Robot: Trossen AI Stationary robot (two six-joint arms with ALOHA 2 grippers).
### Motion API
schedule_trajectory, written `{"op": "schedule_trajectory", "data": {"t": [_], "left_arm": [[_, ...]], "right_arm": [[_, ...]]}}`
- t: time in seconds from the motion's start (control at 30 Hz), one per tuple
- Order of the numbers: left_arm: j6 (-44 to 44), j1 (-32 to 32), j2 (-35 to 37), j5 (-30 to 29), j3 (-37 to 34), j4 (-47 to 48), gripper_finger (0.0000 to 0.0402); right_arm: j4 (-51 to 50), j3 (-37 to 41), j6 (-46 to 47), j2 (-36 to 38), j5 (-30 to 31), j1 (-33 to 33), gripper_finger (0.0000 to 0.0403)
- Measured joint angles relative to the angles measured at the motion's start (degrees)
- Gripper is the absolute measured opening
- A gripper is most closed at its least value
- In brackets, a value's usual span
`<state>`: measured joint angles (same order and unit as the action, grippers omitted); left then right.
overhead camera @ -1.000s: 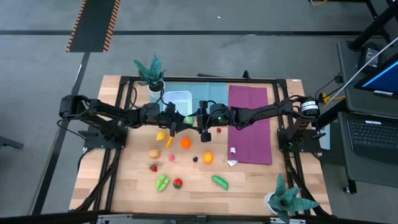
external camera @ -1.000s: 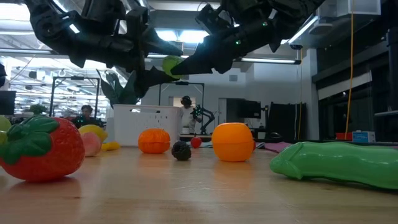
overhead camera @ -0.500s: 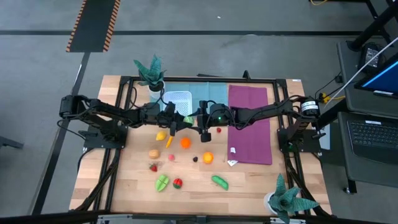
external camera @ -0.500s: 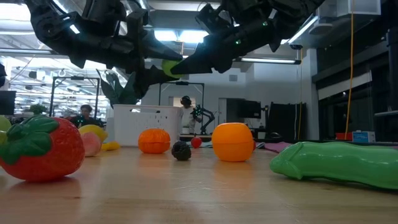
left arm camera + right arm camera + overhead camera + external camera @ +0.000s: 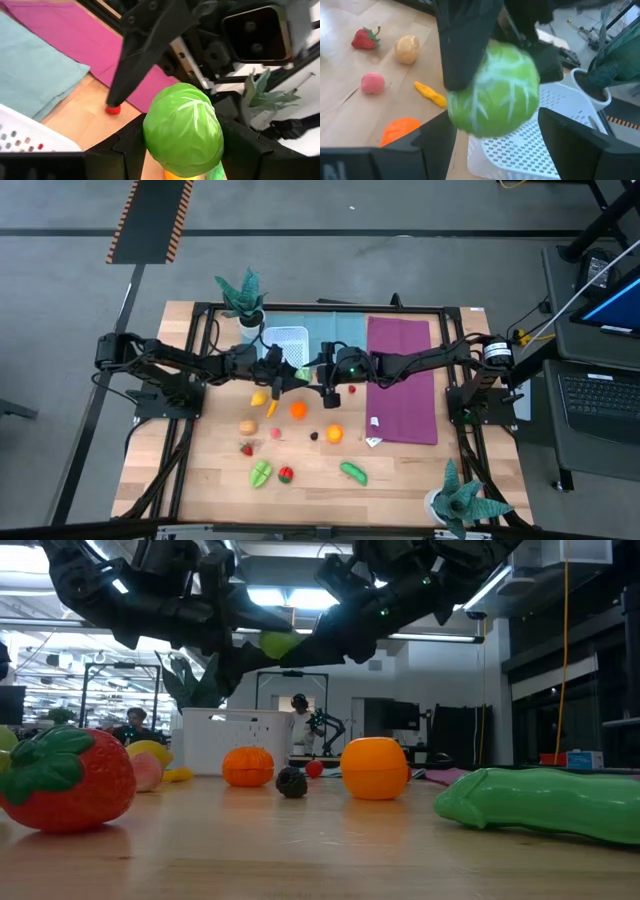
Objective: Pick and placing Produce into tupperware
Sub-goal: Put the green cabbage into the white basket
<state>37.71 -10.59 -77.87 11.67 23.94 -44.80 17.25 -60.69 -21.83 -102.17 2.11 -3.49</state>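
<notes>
Two matte-black jointed arms here, the left arm (image 5: 170, 360) and the right arm (image 5: 420, 362) both slim and angular, the right one showing a tiny green light and a silver-ringed joint, black cables trailing.

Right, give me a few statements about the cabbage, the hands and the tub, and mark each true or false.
1. The left hand grips the green cabbage. True.
2. The cabbage lies in the white tub. False: it is held in the air beside the tub.
3. The right hand is shut on the cabbage. False: its fingers stand apart on either side.
4. A red strawberry lies on the table. True.
5. The magenta cloth covers the tub. False: it lies flat to the tub's right.
</notes>
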Motion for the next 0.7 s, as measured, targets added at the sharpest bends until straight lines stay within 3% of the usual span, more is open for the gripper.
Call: {"op": "schedule_trajectory", "data": {"t": [0.33,0.7], "left_arm": [[-1.9,-4.1,0.0,6.0,0.0,0.0,0.0193],[-6.1,-6.7,0.0,7.3,0.0,-2.0,0.0193]], "right_arm": [[-3.1,0.0,3.7,0.0,4.1,0.0,0.0277],[-3.3,0.0,3.6,0.4,4.0,-0.3,0.0277]]}}
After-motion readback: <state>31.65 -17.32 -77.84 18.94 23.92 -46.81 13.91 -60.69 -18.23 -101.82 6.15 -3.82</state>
